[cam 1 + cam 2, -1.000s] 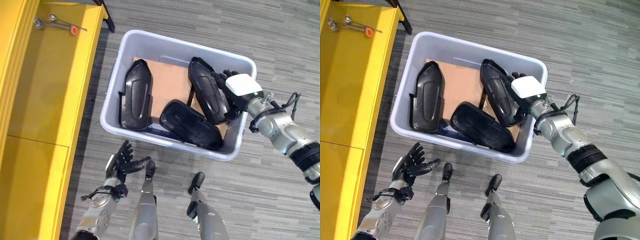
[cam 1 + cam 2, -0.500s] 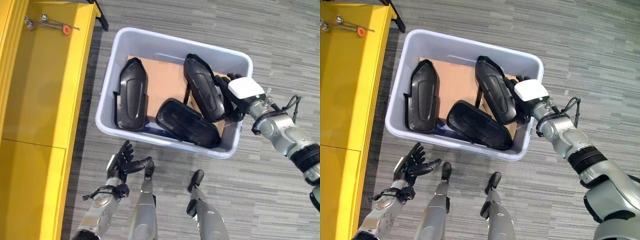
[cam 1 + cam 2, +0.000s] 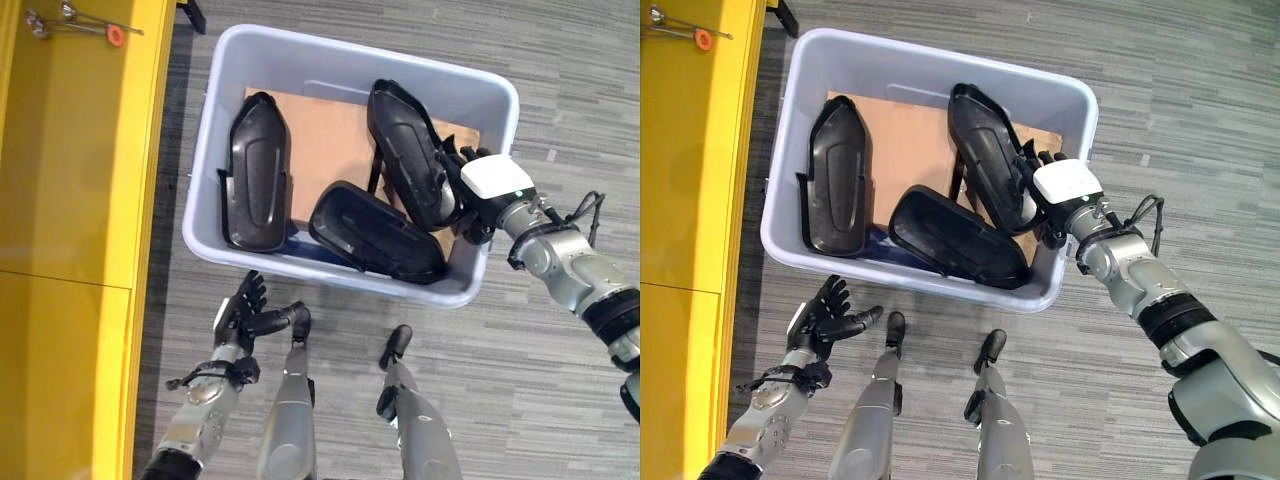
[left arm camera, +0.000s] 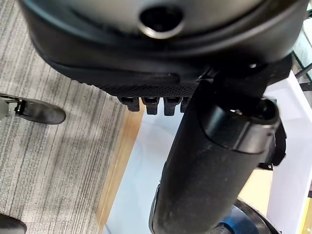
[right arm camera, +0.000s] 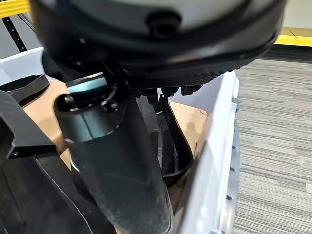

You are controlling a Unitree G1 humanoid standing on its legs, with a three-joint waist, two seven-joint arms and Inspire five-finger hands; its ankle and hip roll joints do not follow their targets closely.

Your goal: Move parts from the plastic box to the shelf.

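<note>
Left eye view: the right arm reaches in from 4 o'clock, its right hand (image 3: 478,190) set over the 3 o'clock rim of the plastic box (image 3: 340,52). Its fingers are spread open beside the edge of the upright part (image 3: 408,150), which leans tilted against that side. The left hand (image 3: 243,315) hangs below the box at 7 o'clock, palm up, fingers spread and relaxed, holding nothing. Three black parts lie in the box: the flat part (image 3: 256,172) at 9 o'clock, the low part (image 3: 375,232) at 6 o'clock along the near wall, and the one by the open right hand. A sheet of cardboard (image 3: 330,140) lines the bottom. The yellow shelf (image 3: 70,170) stands at 9 o'clock beside the box, with small tools (image 3: 75,20) on it at 11 o'clock.

Right eye view: the same layout; the right hand's white cover sits just inside the box's rim, touching the tilted part.

Left wrist view: the thumb stands straight, the fingers short stubs beyond it, nothing between them.

Right wrist view: the thumb lies along the black part, the box wall just beside it.
</note>
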